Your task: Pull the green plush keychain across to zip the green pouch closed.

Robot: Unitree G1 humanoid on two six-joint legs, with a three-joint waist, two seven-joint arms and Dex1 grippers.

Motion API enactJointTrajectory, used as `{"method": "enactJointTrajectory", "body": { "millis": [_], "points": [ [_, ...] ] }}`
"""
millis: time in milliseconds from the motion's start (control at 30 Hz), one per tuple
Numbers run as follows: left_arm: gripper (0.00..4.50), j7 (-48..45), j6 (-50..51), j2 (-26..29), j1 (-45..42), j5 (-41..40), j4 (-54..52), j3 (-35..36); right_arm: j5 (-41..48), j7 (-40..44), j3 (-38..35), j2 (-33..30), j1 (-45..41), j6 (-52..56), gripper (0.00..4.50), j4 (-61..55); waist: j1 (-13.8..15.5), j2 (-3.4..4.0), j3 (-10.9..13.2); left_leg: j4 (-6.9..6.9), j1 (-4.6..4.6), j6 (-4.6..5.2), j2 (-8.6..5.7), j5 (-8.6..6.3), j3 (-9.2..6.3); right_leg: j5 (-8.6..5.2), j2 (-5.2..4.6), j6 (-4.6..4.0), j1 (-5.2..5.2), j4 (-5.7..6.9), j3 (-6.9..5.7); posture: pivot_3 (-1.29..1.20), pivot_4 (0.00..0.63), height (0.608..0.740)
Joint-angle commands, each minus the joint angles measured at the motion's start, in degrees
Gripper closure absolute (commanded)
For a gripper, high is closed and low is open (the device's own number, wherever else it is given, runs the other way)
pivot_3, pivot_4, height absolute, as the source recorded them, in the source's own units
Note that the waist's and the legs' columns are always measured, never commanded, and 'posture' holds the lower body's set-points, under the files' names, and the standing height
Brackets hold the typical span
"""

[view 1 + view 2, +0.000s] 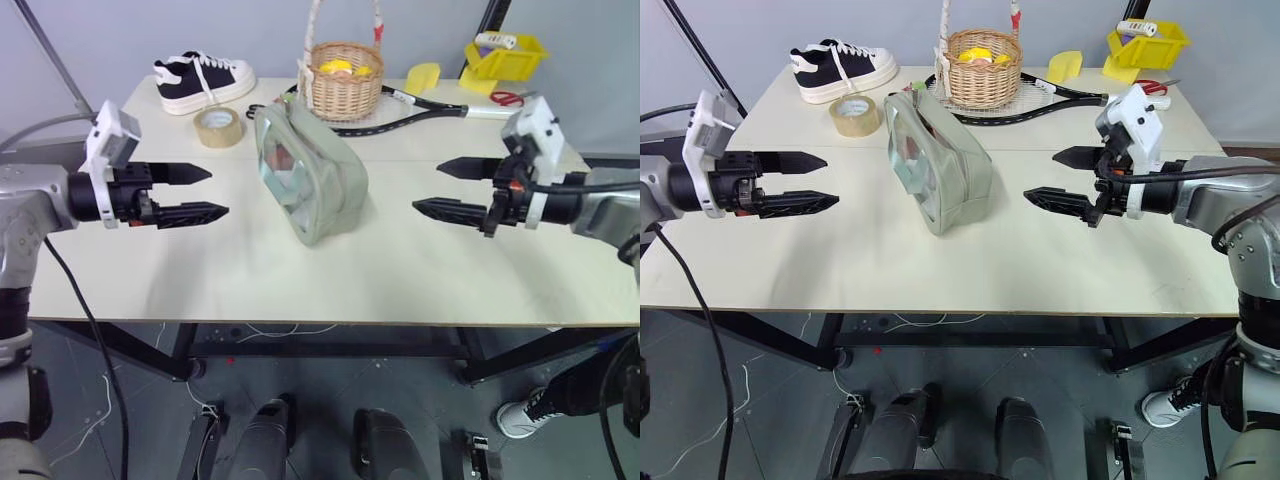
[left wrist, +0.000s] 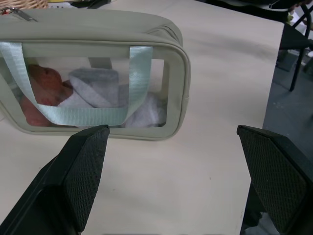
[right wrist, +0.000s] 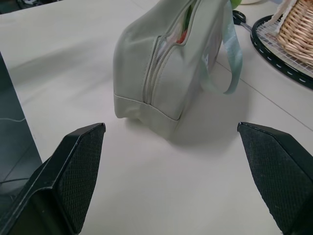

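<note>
Nearest, the left gripper (image 1: 200,192) and the right gripper (image 1: 440,188) hang above the bench (image 1: 330,280), one on each side, both with jaws spread wide and holding nothing. They point inward toward each other. Between them, apart from both, the green pouch (image 1: 308,178) stands on its base, its clear window panel facing the left gripper and its zippered end facing the right gripper. In the right wrist view the zipper (image 3: 155,63) is undone along the near end and gapes open toward the top. The green plush keychain (image 1: 921,89) shows as a small lime tuft at the pouch's far top end. Farther back lie a roll of tape (image 1: 218,126), a wicker basket (image 1: 343,80), a racket (image 1: 415,104), a black-and-white shoe (image 1: 203,80) and a yellow bin (image 1: 505,55).
</note>
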Motion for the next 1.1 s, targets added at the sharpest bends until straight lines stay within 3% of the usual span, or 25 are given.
{"method": "enactJointTrajectory", "body": {
  "millis": [33, 367, 533, 767, 867, 967, 1100],
  "points": [
    [0.04, 0.9, -0.7, 0.2, -0.5, -0.6, -0.7, 2.4, -0.4, -0.3, -0.9, 0.3, -0.5, -1.2, 0.0, -0.7, 0.0, 0.0, 0.0, 0.0, 0.0, 0.0, 0.0, 0.0, 0.0, 0.0, 0.0, 0.0, 0.0, 0.0, 0.0, 0.0, 0.15, 0.724],
    [0.04, 1.9, -0.8, 0.7, -0.3, -0.7, -0.2, 4.1, -1.6, -0.9, 1.0, 1.2, -1.9, -1.3, 0.0, -0.7, 0.0, 0.0, 0.0, 0.04, 0.02, 0.03, 0.01, 0.02, -0.01, 0.01, 0.05, 0.01, 0.02, 0.05, 0.0, 0.0, 0.15, 0.724],
    [0.04, 3.6, 1.7, -0.3, -0.7, -4.1, 0.0, 8.1, -3.5, -2.4, 4.6, 2.6, -7.9, 0.4, 0.0, 2.1, -0.4, 0.01, 0.0, 0.05, 0.02, 0.04, 0.01, 0.03, 0.0, 0.01, 0.05, 0.01, 0.0, 0.09, 0.01, 0.0, 0.15, 0.724],
    [0.04, 8.0, 5.0, -2.3, -3.6, -9.6, 1.7, 13.2, -5.9, -3.3, 12.7, 13.9, -27.0, 6.2, 0.0, 15.3, -1.4, 0.04, 0.0, 0.05, 0.11, 0.04, 0.04, 0.04, -0.14, 0.03, 0.16, 0.04, -0.01, 0.2, 0.01, 0.0, 0.15, 0.724],
    [0.04, 9.0, 4.1, -2.8, -4.1, -9.5, 2.2, 13.5, -9.4, -6.7, 16.0, 22.3, -36.7, 9.3, 0.0, 27.1, -1.4, 0.05, 0.0, 0.04, 0.1, 0.01, -0.06, 0.07, -0.11, 0.15, 0.22, 0.25, -0.05, 0.3, 0.01, 0.0, 0.15, 0.724],
    [0.04, 8.7, 3.4, -2.5, -3.6, -9.2, 2.1, 13.1, -14.3, -9.0, 19.3, 30.4, -44.6, 8.8, 0.0, 40.2, -1.9, 0.05, 0.0, 0.04, 0.13, -0.04, -0.11, 0.11, 0.12, 0.17, 0.27, 0.27, -0.11, 0.43, 0.05, 0.0, 0.15, 0.724],
    [0.04, 8.4, 3.3, -2.1, -3.2, -9.2, 1.6, 13.0, -21.4, -9.4, 22.3, 38.2, -51.3, 0.6, 0.0, 56.5, -2.1, 0.03, 0.0, 0.0, 0.14, -0.1, -0.1, 0.13, -0.01, 0.17, 0.38, 0.27, -0.19, 0.72, -0.01, 0.0, 0.15, 0.724]
  ]
}}
